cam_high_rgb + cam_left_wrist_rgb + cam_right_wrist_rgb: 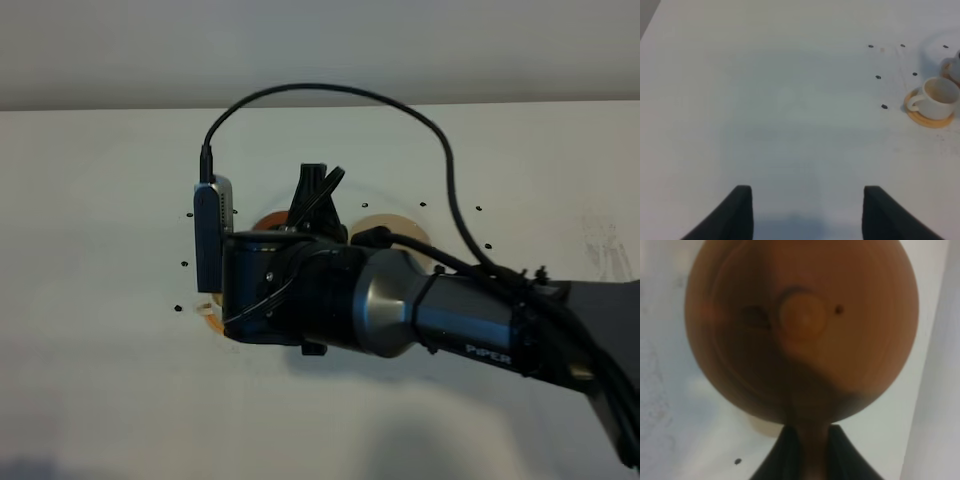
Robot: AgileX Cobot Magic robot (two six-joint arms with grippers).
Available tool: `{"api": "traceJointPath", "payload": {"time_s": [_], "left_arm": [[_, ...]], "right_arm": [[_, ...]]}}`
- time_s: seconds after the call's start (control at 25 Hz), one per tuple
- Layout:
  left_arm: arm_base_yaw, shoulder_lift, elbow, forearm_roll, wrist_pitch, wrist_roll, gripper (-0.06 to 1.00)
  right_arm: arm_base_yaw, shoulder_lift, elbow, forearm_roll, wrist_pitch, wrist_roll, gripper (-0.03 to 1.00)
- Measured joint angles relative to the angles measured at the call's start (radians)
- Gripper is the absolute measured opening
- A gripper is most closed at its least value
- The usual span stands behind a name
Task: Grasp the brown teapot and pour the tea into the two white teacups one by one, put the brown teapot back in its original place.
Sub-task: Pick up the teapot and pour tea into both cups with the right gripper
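Setting: probably a robotics test lab. Indicators: a bare white bench (90, 380) with small black dots (878, 77), a plain pale wall (320, 45) behind it, and a cabled arm (450, 320) labelled PIPER carrying a camera (210, 235).

The teapot (802, 335) is reddish-brown clay, round and squat. From above, the right wrist view shows its lid, a paler knob at the centre and a small vent hole beside the knob. It is blurred in this view. Its loop handle is clamped between the fingers of the right gripper (807, 447). A pale shape under its edge may be a cup.

One cup (939, 95) is white, upright and open, its small handle sticking out sideways. It sits on an orange coaster (930, 120). The second cup (955, 67) is just beside it, mostly cut off.

The saucer (398, 222), a pale tan disc, lies flat and is partly hidden.
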Motion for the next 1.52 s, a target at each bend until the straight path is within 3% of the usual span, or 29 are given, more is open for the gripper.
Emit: {"api": "traceJointPath", "payload": {"time_s": [0.68, 1.52], "left_arm": [[0.000, 0.000, 0.000, 0.000, 0.000, 0.000, 0.50], [0.000, 0.000, 0.000, 0.000, 0.000, 0.000, 0.50]], "right_arm": [[0.016, 0.040, -0.032, -0.076, 0.037, 0.000, 0.09], [0.016, 0.040, -0.032, -0.093, 0.049, -0.033, 0.09]]}}
